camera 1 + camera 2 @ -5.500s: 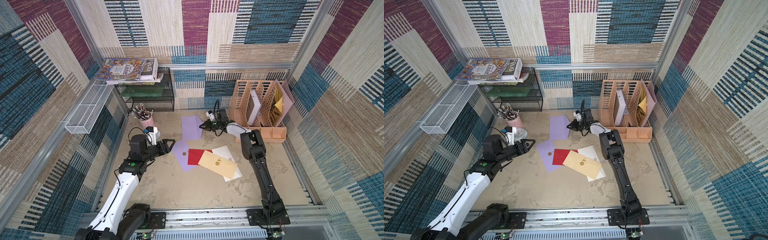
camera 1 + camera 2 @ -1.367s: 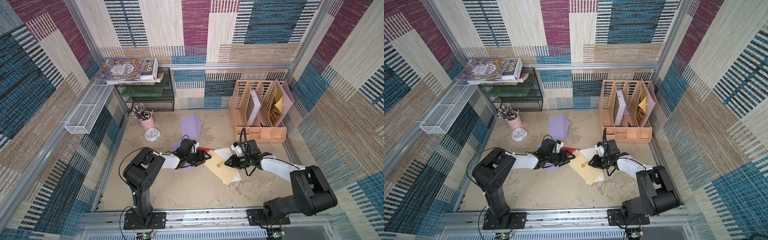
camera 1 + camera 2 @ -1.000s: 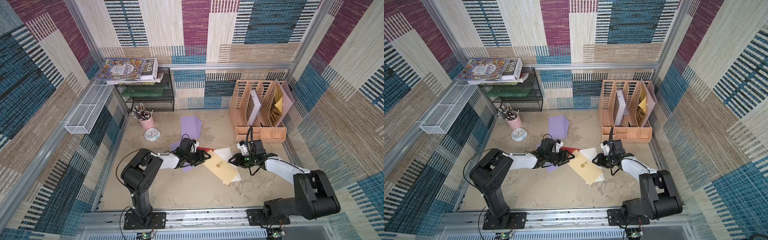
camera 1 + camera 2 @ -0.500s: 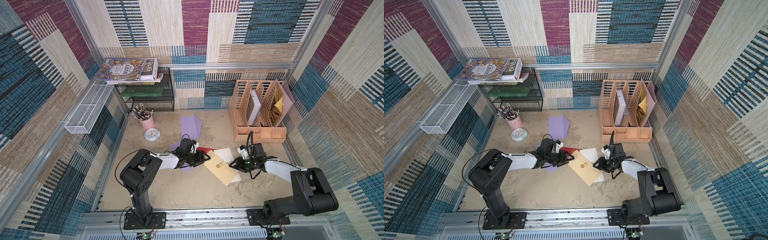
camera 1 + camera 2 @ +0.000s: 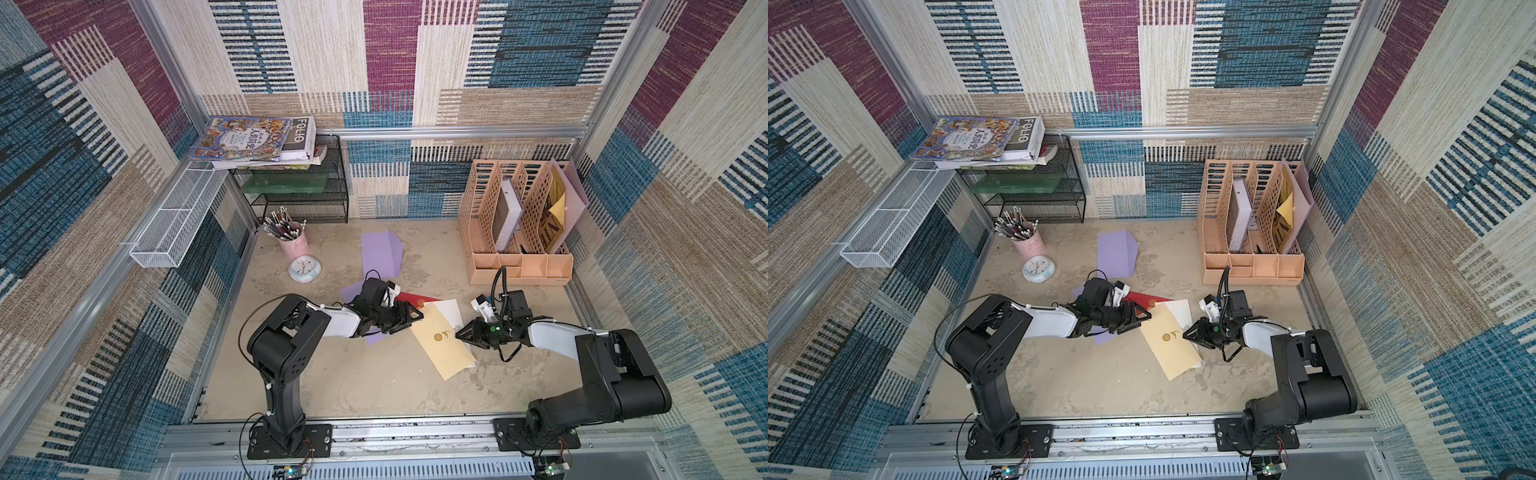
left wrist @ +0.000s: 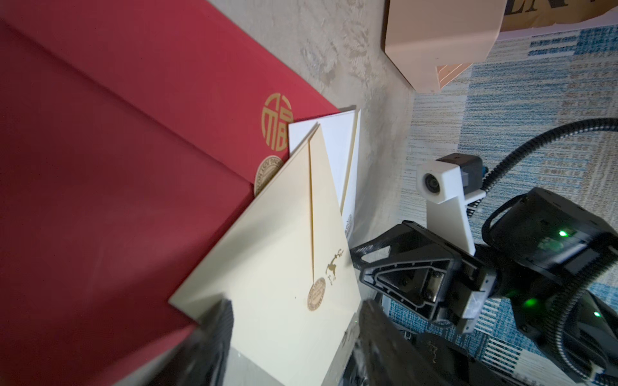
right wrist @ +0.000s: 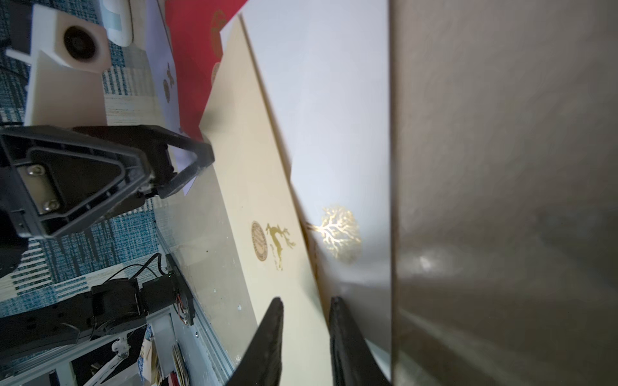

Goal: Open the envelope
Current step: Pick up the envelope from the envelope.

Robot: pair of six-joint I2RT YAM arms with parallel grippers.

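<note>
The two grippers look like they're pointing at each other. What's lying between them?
The cream envelope, gold seal facing up, lies between the left gripper and the right gripper. Both top views show it.

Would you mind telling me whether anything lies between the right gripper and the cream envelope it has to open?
Nothing visible does. The cream envelope lies uncovered on top of the red envelope and the white envelope. The right gripper is at its edge near the gold seal, and the left gripper is at its opposite corner.
</note>
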